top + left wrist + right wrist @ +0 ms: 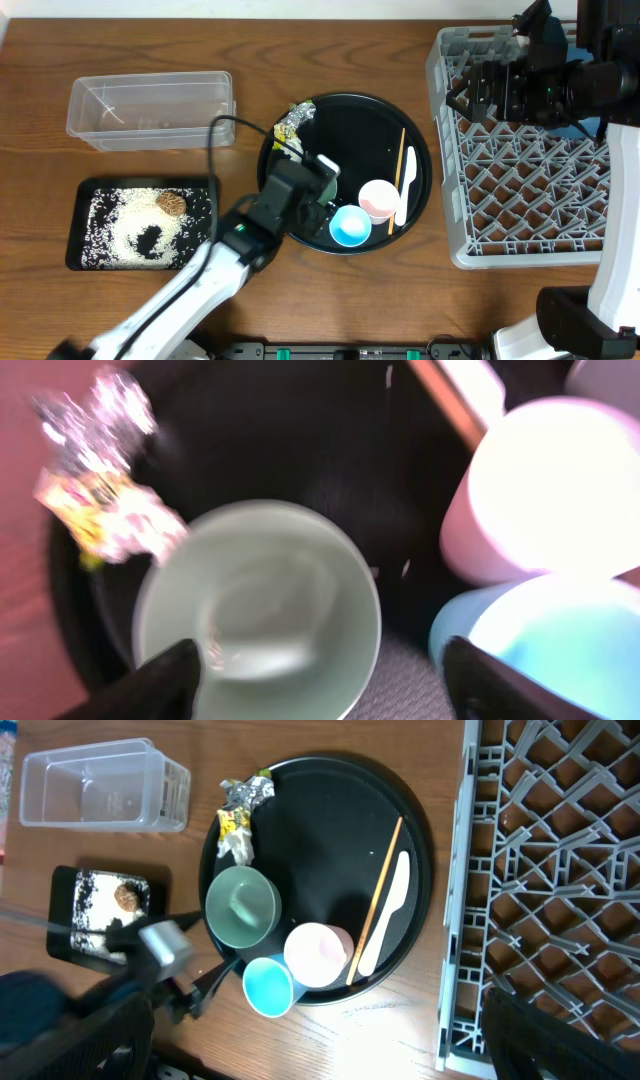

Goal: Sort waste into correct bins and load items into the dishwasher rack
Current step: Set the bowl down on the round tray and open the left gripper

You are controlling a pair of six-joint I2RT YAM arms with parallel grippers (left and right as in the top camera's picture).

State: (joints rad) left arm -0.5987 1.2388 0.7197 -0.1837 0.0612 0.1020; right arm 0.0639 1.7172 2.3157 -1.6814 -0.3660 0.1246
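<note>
Clearly spread, the left gripper (320, 665) hangs over the pale green bowl (258, 595) on the round black tray (320, 820); closing off-centre could skid it into the small pink cup (540, 490). The right gripper (470, 97) gapes over the dishwasher rack (520, 190).

A large round black tray (350, 140) sits near the desk's middle. The desk (150, 40) is brown wood with visible grain.

Tray centre: bare floor of the round tray (350, 135), open from above.
Tray left rim: foil and wrapper (292, 122) lie here.
Tray front: green bowl (241, 907), blue cup (350, 225) and pink cup (378, 198) packed close; left arm (275, 205) overhangs the bowl.
Tray right: chopsticks (400, 160) and knife (406, 190) lie side by side.
Rack (447, 150): right arm (545, 85) covers the far rows; near pegs uncovered.
</note>
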